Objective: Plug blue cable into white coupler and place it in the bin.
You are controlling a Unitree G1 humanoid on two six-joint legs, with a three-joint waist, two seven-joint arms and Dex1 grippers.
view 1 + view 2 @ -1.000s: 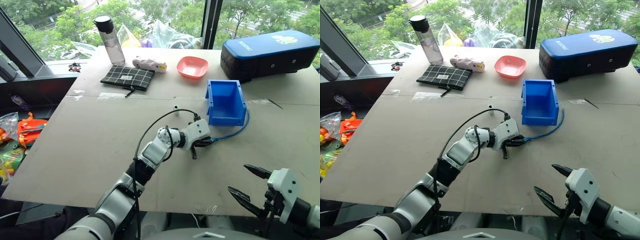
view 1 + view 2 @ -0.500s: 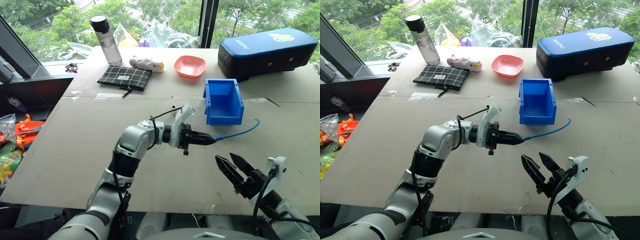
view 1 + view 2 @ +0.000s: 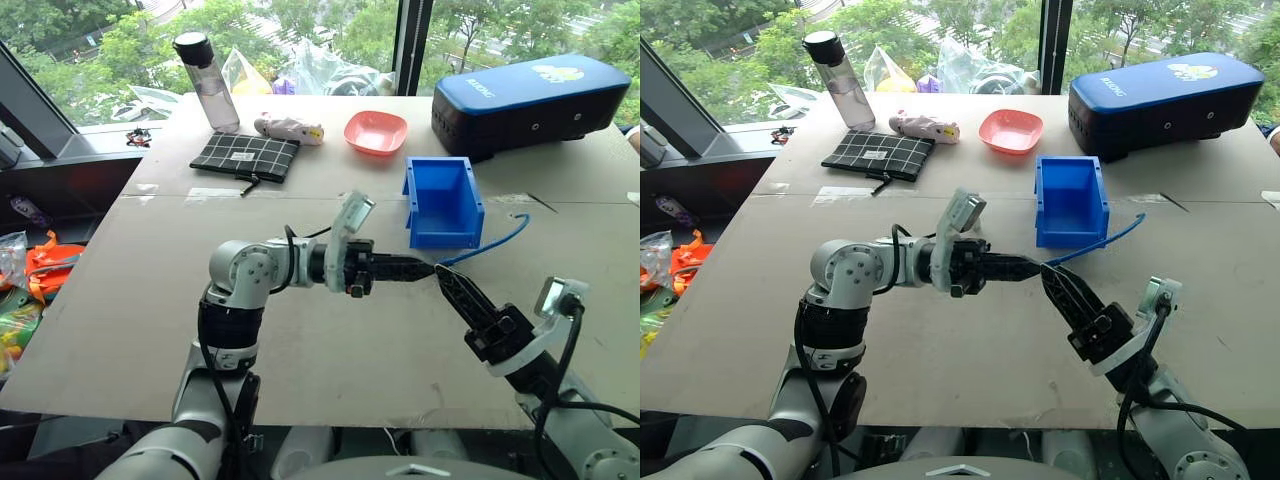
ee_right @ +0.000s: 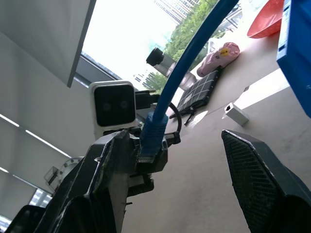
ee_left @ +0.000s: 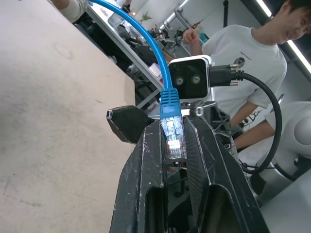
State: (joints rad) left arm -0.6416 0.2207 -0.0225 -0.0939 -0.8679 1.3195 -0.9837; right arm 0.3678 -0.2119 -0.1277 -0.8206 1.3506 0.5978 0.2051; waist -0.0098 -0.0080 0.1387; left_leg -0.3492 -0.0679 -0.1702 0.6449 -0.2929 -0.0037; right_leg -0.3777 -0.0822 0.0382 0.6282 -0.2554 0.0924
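Observation:
My left gripper (image 3: 425, 268) is held level above the table, shut on the clear plug (image 5: 173, 138) of the blue cable (image 3: 490, 242). The cable trails right past the front corner of the blue bin (image 3: 443, 200), which is open-topped. My right gripper (image 3: 450, 285) reaches up from the lower right, open, its tips right beside the plug. One of its fingers (image 4: 252, 165) stands apart from the plug in the right wrist view. The white coupler (image 4: 236, 114) lies on the table beyond the left gripper, held by nothing.
Along the table's far side stand a bottle (image 3: 200, 65), a black checked pouch (image 3: 250, 155), a pink toy (image 3: 288, 127), a pink bowl (image 3: 376, 131) and a large dark-blue case (image 3: 530, 95). A person in a white shirt (image 5: 243, 63) sits beyond the table.
My left gripper lifted the cable's plug off the table and swung it right, pulling the cable along. My right gripper rose up and left to the plug, its fingers narrowing.

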